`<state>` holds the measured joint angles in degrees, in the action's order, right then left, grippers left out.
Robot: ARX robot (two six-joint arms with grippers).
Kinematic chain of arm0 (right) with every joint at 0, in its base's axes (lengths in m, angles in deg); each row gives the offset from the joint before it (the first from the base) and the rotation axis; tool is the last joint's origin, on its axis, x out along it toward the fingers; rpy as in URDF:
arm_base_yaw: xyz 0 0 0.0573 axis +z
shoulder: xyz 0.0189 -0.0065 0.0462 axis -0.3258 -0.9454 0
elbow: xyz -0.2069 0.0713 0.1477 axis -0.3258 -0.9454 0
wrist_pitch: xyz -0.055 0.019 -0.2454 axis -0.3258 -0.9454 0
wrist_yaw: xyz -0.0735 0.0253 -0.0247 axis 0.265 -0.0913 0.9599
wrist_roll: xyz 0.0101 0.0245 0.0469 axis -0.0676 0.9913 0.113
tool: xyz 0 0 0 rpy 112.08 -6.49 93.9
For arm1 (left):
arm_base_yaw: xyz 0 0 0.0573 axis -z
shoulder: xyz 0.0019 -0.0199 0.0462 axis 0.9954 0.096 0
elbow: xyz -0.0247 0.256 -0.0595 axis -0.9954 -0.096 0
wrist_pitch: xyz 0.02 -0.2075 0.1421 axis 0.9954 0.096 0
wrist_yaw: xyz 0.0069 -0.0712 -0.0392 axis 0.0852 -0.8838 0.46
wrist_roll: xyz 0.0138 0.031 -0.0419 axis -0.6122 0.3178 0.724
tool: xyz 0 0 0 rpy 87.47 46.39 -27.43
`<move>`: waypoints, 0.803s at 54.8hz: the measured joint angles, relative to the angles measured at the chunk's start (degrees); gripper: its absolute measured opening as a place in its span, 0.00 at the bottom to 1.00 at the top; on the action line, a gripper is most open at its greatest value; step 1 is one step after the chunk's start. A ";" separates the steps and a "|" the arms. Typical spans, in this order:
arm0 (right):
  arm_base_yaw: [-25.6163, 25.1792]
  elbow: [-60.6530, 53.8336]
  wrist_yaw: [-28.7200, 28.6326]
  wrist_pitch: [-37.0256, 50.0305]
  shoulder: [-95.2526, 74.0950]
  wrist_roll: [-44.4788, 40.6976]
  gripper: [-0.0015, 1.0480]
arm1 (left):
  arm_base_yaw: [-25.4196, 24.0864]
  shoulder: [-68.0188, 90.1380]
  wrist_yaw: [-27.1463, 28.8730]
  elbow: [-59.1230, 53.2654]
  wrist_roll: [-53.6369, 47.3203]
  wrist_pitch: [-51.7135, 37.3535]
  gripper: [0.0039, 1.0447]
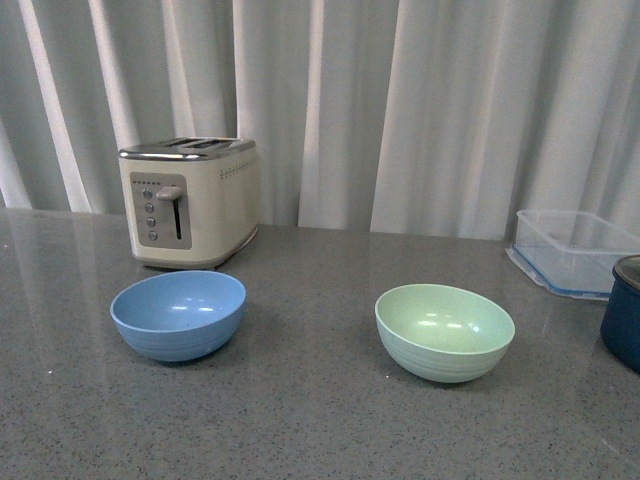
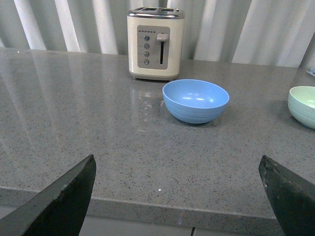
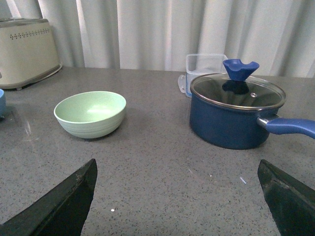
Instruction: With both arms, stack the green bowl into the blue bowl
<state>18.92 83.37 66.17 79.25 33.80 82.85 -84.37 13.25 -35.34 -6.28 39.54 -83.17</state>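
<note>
With my left hand (image 2: pixel 176 158) and right hand (image 3: pixel 177 161) both wide open and empty, and the pale green round plastic bowl (image 1: pixel 445 332) on the grey counter (image 1: pixel 320 425) well apart from the light blue round bowl (image 1: pixel 178 314), I feared its smooth rim could slip out of a pinch.

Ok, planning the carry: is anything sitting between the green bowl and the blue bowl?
Nothing visible does. Only bare countertop lies between the green bowl and the blue bowl; the toaster stands behind the blue bowl, off that line.
</note>
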 joint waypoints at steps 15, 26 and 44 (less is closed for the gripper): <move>0.00 0.00 0.00 0.00 0.00 0.02 0.90 | 0.00 0.00 0.00 0.00 0.00 0.00 0.94; 0.00 0.00 0.00 0.00 0.00 0.00 0.90 | 0.00 0.00 0.00 0.00 0.00 0.00 0.94; 0.00 0.00 0.00 0.00 0.00 0.00 0.90 | 0.00 0.00 0.00 0.00 0.00 0.00 0.94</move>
<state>18.92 83.37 66.17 79.25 33.80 82.85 -84.37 13.25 -35.34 -6.28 39.54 -83.17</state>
